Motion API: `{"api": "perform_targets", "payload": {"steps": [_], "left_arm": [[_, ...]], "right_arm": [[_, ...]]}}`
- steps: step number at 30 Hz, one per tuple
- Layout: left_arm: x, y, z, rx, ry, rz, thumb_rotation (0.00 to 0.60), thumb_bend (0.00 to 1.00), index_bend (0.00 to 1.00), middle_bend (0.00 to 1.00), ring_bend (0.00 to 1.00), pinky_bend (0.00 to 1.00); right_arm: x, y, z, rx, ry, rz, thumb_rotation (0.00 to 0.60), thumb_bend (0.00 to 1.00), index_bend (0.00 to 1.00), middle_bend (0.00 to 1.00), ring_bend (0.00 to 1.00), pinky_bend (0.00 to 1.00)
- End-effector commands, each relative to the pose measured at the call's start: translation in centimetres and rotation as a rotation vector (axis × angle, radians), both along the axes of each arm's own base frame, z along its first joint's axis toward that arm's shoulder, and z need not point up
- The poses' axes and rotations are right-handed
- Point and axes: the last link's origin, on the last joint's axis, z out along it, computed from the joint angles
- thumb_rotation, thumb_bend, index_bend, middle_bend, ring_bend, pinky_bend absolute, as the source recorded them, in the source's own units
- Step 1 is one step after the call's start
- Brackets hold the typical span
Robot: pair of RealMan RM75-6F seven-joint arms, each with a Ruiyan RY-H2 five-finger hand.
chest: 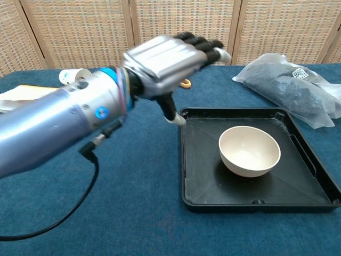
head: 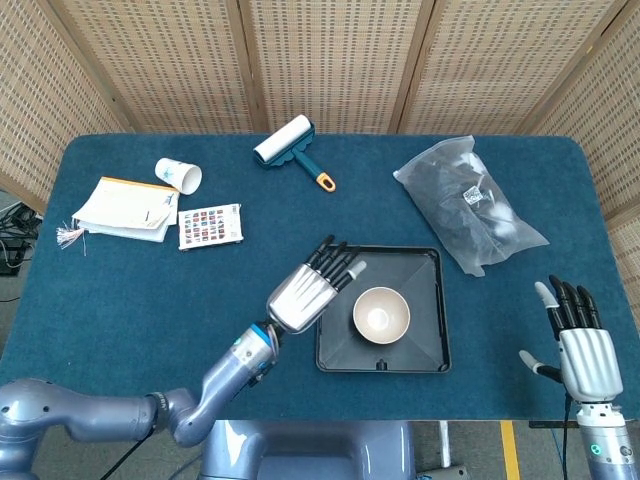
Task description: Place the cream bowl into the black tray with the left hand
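Cream bowl (head: pixel 380 314) sitting upright in black tray (head: pixel 428 352), left hand (head: pixel 308 288) wide and empty just beside, right hand (head: pixel 574 340) wide too.

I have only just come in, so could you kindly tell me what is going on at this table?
The robot is putting a cream bowl into a black tray, and that looks done: the bowl sits upright in the tray with nothing touching it. The left hand is empty, fingers spread, raised by the tray's left edge. The right hand is open at the table's right edge, holding nothing.
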Motion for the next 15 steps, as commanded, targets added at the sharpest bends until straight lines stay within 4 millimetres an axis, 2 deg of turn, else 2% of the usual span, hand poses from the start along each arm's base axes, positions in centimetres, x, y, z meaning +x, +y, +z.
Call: {"api": "perform_targets", "payload": {"steps": [1,4,8,10,15], "left_arm": [[-4.6,-1.0,5.1,0.091,-0.084,0.113,0.6,0.08,0.09,0.0,0.0,0.0],[-7.6,-1.9,6.9,0.127,-0.109,0.191,0.6,0.08,0.09,0.0,0.0,0.0],[-12.2,-4.0,9.5,0.193,-0.096,0.283,0.6,0.07,0.07,0.0,0.0,0.0],[-14.8,-5.7,10.7,0.202,-0.111,0.362,0.6,0.07,0.05,0.0,0.0,0.0],[-18.9,-8.8,12.7,0.25,-0.108,0.475,0.6,0.06,0.02,0.0,0.0,0.0]], "right_arm": [[0.4,0.2,-0.2,0.008,0.0,0.012,0.6,0.16,0.03,0.0,0.0,0.0],[0.9,0.4,-0.4,0.016,0.005,0.031,0.6,0.16,0.03,0.0,0.0,0.0],[1.5,0.7,-0.7,0.027,0.01,0.051,0.6,0.16,0.03,0.0,0.0,0.0],[1.8,0.9,-0.9,0.032,0.01,0.062,0.6,0.16,0.03,0.0,0.0,0.0],[2.2,1.1,-1.1,0.042,0.017,0.072,0.6,0.16,0.03,0.0,0.0,0.0]]}}
